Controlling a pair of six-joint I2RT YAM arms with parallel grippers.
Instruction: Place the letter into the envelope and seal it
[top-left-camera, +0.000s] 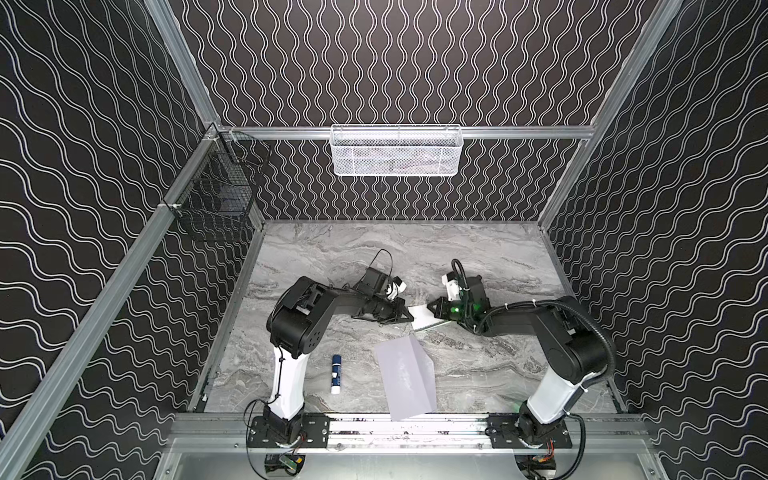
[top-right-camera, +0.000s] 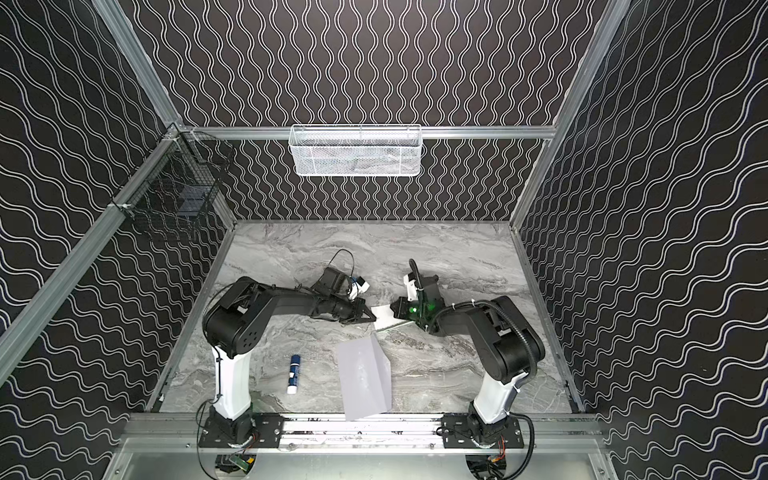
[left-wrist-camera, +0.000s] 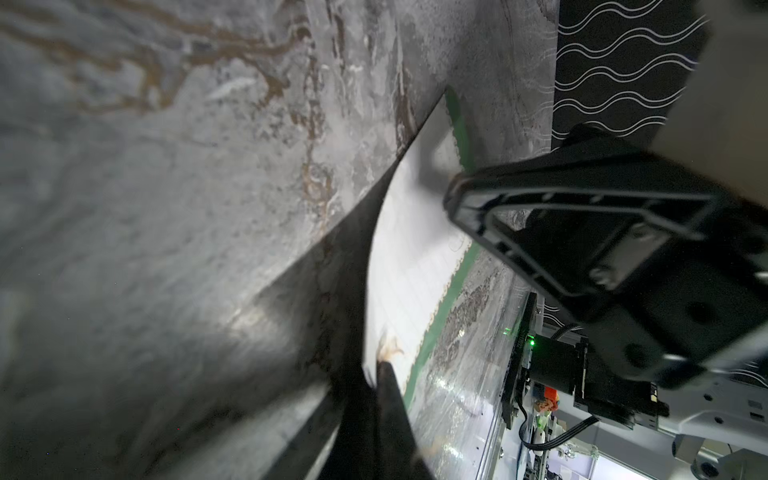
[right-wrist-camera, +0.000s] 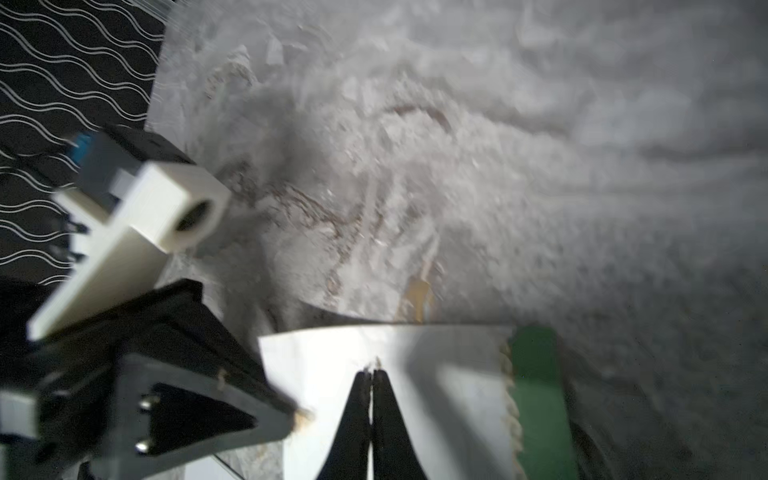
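Note:
The letter (top-left-camera: 423, 316), white with a green patterned border, hangs folded just above the marble table between my two grippers. My left gripper (top-left-camera: 411, 318) is shut on its left edge, and the left wrist view shows the pinch (left-wrist-camera: 380, 368) on the curved sheet (left-wrist-camera: 411, 257). My right gripper (top-left-camera: 433, 308) is shut over the letter's middle; its closed tips (right-wrist-camera: 372, 371) lie against the white paper (right-wrist-camera: 453, 390). The pale lavender envelope (top-left-camera: 407, 378) lies flat nearer the front edge, flap spread, untouched. Both top views show it (top-right-camera: 365, 380).
A blue and white glue stick (top-left-camera: 336, 374) lies left of the envelope. A white mesh basket (top-left-camera: 397, 149) hangs on the back wall and a black wire basket (top-left-camera: 218, 195) on the left wall. A metal rail (top-left-camera: 407, 428) borders the table's front.

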